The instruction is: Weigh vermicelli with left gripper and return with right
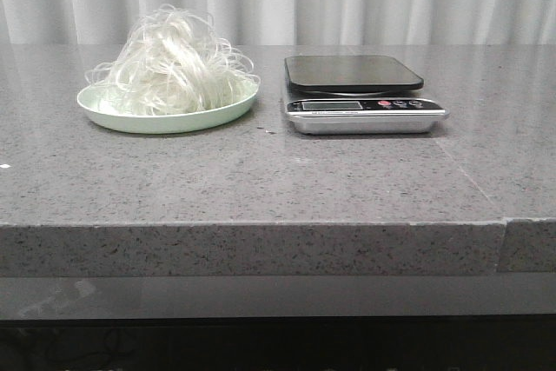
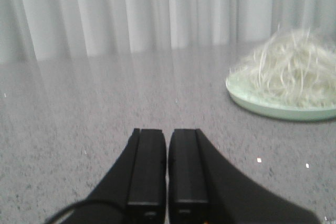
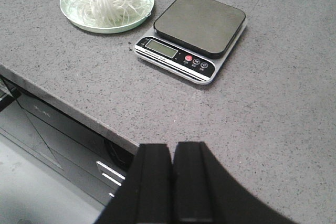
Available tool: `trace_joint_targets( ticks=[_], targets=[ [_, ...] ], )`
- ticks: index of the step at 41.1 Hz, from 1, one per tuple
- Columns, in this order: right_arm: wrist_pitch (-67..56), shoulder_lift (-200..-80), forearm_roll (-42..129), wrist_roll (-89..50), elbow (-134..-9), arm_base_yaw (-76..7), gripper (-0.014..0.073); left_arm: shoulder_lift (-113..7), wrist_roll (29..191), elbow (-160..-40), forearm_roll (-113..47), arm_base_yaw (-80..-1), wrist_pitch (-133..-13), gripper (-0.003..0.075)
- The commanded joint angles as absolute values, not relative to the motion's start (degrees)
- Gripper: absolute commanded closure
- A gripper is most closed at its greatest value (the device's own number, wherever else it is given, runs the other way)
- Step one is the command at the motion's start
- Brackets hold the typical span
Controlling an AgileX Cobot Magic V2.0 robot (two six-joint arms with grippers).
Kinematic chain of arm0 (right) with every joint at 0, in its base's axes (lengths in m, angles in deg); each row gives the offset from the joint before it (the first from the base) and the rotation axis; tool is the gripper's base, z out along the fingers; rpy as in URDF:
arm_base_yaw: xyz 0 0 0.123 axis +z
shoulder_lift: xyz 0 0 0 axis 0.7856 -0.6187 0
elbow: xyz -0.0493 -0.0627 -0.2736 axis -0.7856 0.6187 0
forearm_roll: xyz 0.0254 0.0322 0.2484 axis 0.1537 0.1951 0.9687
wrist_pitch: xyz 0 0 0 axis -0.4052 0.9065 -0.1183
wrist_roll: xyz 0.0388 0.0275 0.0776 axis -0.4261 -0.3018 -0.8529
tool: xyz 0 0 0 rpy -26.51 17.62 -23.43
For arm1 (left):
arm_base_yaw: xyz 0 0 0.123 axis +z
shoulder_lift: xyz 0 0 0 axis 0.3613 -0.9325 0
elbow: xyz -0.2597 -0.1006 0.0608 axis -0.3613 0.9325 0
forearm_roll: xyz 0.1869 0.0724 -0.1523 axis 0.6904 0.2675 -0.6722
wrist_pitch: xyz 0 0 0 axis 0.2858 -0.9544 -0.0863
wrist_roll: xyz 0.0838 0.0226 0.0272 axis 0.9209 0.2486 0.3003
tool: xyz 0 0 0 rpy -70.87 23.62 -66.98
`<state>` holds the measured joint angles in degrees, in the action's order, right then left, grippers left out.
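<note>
Vermicelli (image 1: 174, 62) heaped to plate (image 1: 130, 119) rim beside scale (image 1: 360, 93)

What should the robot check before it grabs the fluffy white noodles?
1. Fluffy tangle of thin white vermicelli sits on the pale green round plate: ok.
2. Dark flat platform of the silver kitchen scale has nothing on it: ok.
3. Scale display reads zero: cannot tell, too small.
4. Black ribbed left gripper open for a grab: not ok, its fingers are shut together.
5. Left gripper is near the vermicelli: not ok, it sits off to one side of the plate.
6. Black right gripper is out of the way: ok, shut, back past the grey stone table edge.
</note>
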<state>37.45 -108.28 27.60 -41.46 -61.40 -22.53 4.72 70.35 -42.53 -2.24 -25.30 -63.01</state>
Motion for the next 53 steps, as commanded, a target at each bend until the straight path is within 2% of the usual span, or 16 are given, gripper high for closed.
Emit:
trace_joint_targets(
  ticks=[1,53],
  targets=[
    [34.10,-108.78,27.46,-40.82,-62.60,-22.81,0.0452,5.93,70.35,-42.16,-2.77,-24.69,-57.01,0.0577],
    [34.16,-108.78,27.46,-40.82,-62.60,-22.81,0.0452,5.93,70.35,-42.16,-5.24,-24.34,-57.01,0.0577]
  ],
)
